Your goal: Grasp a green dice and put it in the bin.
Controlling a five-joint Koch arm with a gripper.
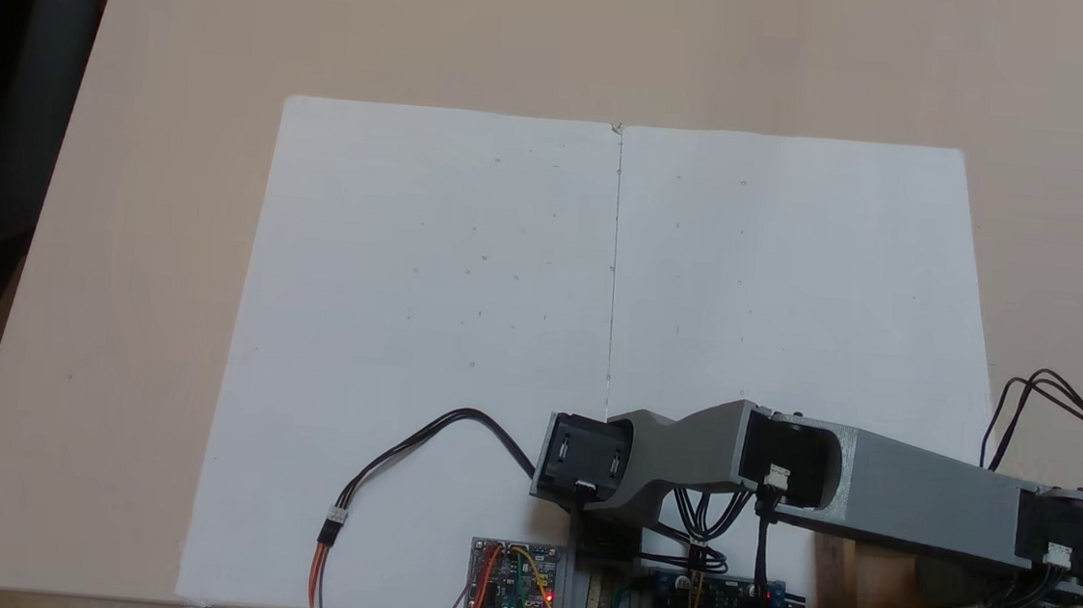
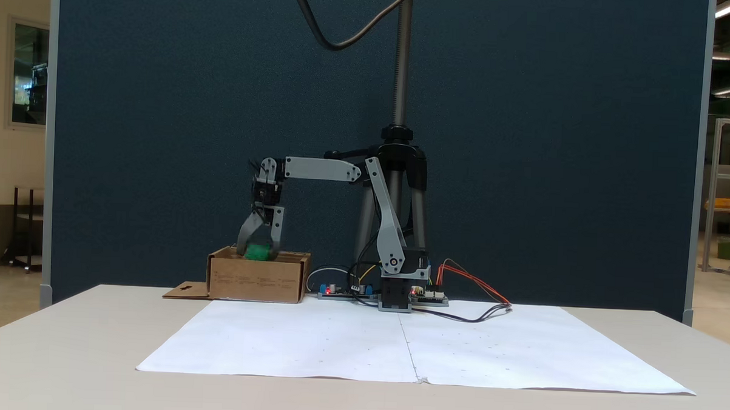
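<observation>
In a fixed view from the front we see the gripper (image 2: pixel 258 250) hanging just above the open top of the bin (image 2: pixel 258 278), its two grey fingers clamped on the green dice (image 2: pixel 256 251); the dice sits at about the level of the bin's rim, between the side walls as this view shows them, though we cannot tell from here how far forward or back it lies over the opening. The bin stands on the bench (image 2: pixel 63 334) to the left of the arm's base, with its flap (image 2: pixel 185 290) lying flat beside it (the hang-hole shows as a small dark cut); the white paper (image 2: pixel 415 343) in front is bare. In a fixed view from above, the arm (image 1: pixel 922 503) reaches off to the right edge. We judge the main risk to be release over a wall instead of the opening; the dice could strike the rim and bounce out onto the bench. A light cube may also cling to one finger as the fingers part; a low fingertip could nudge the cardboard wall and shift the bin.
</observation>
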